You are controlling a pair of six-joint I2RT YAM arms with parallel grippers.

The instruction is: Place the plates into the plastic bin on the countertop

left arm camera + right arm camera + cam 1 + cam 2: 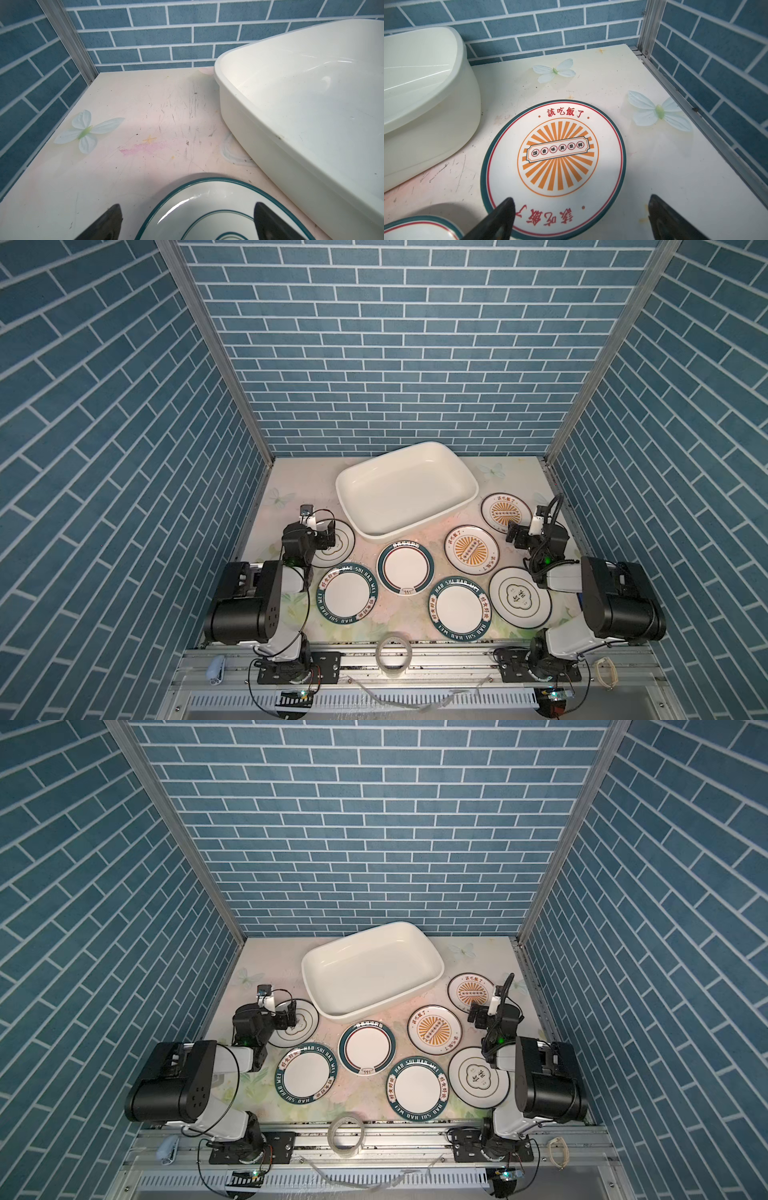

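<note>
The white plastic bin (451, 483) (417, 963) stands empty at the back of the flowered countertop (291, 489). Several plates lie flat in front of it: two with orange sunbursts (505, 512) (471, 549), one green-rimmed with a red ring (405, 567), two with lettered rims (348, 599) (461, 610), and two with flower emblems (519, 597) (343, 549). My left gripper (328, 537) (187, 204) hangs open over the left emblem plate (207, 199). Open too, my right gripper (513, 535) (581, 197) hovers at the near edge of the far sunburst plate (553, 155). Neither holds anything.
A clear tape roll (393, 651) stands on the front rail, and a small pale blue item (216, 670) lies at its left end. Blue tiled walls close in the back and both sides. The bin's wall (270, 128) is close beside the left gripper.
</note>
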